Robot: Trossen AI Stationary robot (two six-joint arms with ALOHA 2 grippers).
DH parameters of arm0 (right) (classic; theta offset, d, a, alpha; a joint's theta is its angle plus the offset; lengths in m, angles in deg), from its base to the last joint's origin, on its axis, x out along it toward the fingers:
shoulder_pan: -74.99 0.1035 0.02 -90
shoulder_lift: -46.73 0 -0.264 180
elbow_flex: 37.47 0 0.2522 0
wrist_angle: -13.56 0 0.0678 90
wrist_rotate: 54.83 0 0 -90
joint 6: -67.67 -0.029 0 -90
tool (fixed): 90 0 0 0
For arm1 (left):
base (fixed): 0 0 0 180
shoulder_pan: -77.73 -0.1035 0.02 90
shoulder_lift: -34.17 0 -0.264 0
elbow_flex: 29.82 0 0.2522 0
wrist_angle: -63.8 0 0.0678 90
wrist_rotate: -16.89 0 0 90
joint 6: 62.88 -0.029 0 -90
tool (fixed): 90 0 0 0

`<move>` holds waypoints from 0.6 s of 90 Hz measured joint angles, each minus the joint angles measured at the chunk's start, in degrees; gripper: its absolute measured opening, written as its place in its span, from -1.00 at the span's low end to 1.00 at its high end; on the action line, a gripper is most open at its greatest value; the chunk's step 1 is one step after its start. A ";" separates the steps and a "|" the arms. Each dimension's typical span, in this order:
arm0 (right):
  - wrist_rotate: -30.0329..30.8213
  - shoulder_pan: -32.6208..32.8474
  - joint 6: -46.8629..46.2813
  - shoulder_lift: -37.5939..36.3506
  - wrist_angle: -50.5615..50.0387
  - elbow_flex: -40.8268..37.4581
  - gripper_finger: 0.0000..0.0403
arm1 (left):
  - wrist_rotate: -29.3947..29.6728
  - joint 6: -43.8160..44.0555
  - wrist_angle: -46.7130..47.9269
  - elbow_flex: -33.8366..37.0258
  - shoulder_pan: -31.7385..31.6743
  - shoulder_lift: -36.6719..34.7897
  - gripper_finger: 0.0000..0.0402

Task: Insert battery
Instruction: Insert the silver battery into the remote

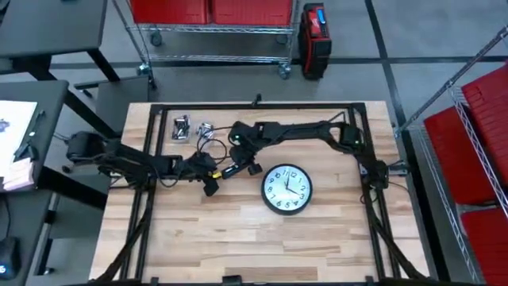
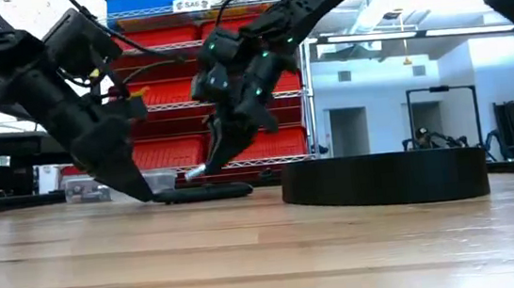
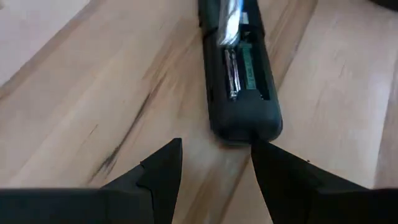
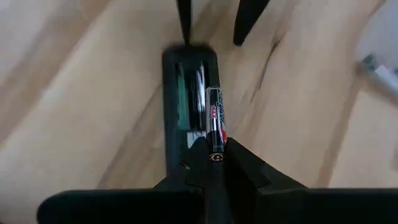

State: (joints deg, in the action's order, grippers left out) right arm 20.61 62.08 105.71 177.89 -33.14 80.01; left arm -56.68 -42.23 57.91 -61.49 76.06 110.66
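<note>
Presently, remote [image 4: 186,112] lies back-open, compartment showing contacts. Right gripper [image 4: 214,158] pinches battery [image 4: 214,121], angled over it; left gripper [image 3: 214,168], spread, braces the remote's end.

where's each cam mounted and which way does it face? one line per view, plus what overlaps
High: overhead, straight down on the table; both arms, clock.
Low: table height, looking level across to the red shelves; both arms come from above.
Left wrist: past the open left gripper at the remote, battery bay open.
Right wrist: past the right gripper holding a battery over that bay.
Shared: both wrist views see the remote from opposite ends; the right one shows the left fingertips.
</note>
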 joint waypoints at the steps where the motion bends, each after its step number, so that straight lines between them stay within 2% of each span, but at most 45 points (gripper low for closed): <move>1: 0.01 0.05 -0.01 0.20 -0.30 0.28 -0.91 | 0.00 0.01 -0.23 0.00 0.00 0.25 -0.15; 35: 3.85 3.57 1.07 0.50 -2.68 1.64 -0.91 | 1.32 0.04 -3.38 -0.04 0.07 3.09 -0.15; 54: 4.56 3.18 2.09 1.32 -1.31 1.64 -0.91 | 1.81 0.17 -4.51 -0.02 0.02 3.19 -0.15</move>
State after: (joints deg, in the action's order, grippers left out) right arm 25.17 65.26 107.80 179.21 -34.45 81.65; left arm -54.87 -42.06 53.39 -61.51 76.08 113.85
